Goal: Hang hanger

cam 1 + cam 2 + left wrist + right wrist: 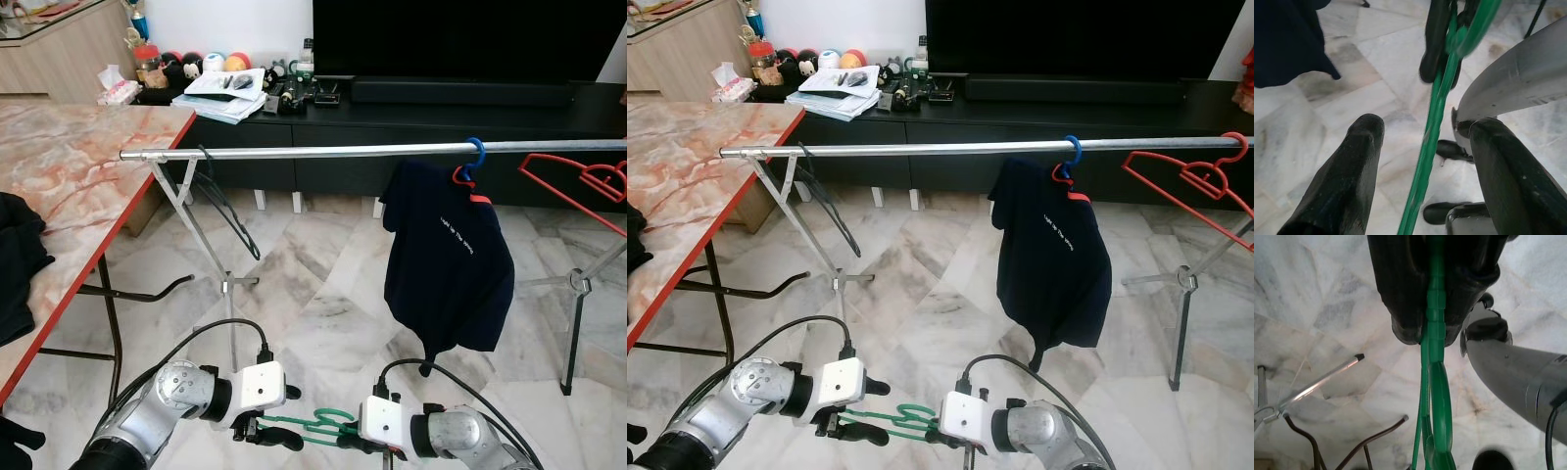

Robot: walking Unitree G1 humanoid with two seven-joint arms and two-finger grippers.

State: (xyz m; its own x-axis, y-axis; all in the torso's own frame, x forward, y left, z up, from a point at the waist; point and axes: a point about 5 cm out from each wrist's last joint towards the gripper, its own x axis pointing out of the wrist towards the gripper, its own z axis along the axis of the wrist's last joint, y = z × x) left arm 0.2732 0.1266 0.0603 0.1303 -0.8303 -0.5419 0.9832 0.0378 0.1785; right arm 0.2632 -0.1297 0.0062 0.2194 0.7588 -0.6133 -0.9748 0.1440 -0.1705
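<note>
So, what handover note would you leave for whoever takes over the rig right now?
Right hand: shut on the green hanger, held low in front of the robot.
Left hand: open, its fingers either side of the hanger's bar, not gripping.
Rail: ahead, carrying a dark shirt on a blue hook and a red hanger.
Done: hanger picked up. Left: lift it and hook it on the rail.
</note>
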